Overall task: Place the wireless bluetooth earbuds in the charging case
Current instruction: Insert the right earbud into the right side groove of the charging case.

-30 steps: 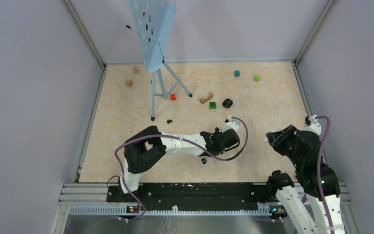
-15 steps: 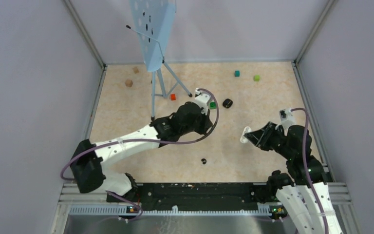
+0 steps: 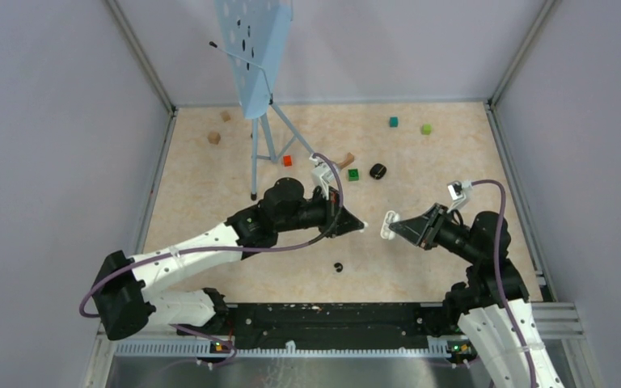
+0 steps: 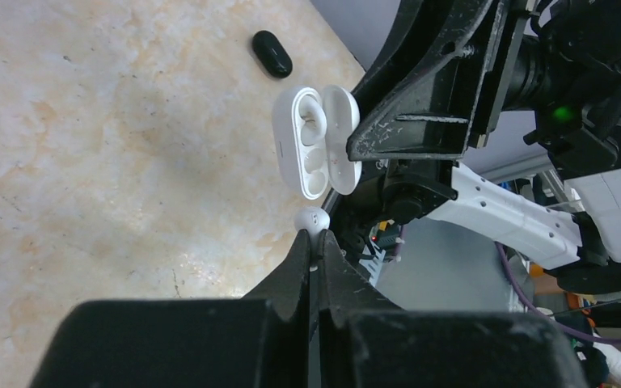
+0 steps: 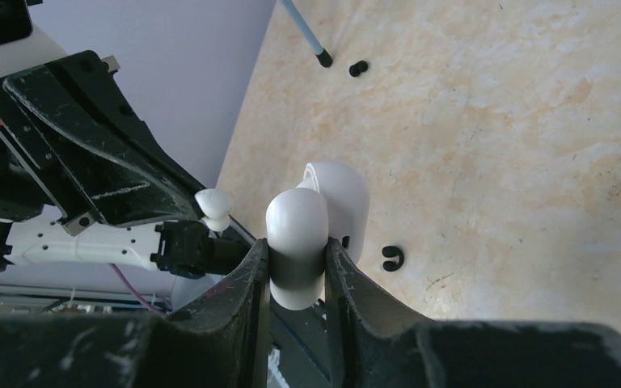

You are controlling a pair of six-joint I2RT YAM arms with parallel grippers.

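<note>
Shows left gripper (image 4: pixel 314 242) at bottom centre, jaws pressed together on a white earbud (image 4: pixel 311 220) at their very tips. Places charging case (image 4: pixel 311 158) just above the earbud, near but apart, lid swung open, wells facing the camera. Shows right gripper (image 4: pixel 354 152) clamping the case from its right side, above the marbled table (image 4: pixel 89 145). Records small glossy black piece (image 4: pixel 272 53) lying on the table beyond the case.

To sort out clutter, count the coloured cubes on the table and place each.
4. Teal cube and lime cube near the far edge, red cube by the legs of the stand, dark green cube beside the black oval object. The left arm may hide others.
</note>
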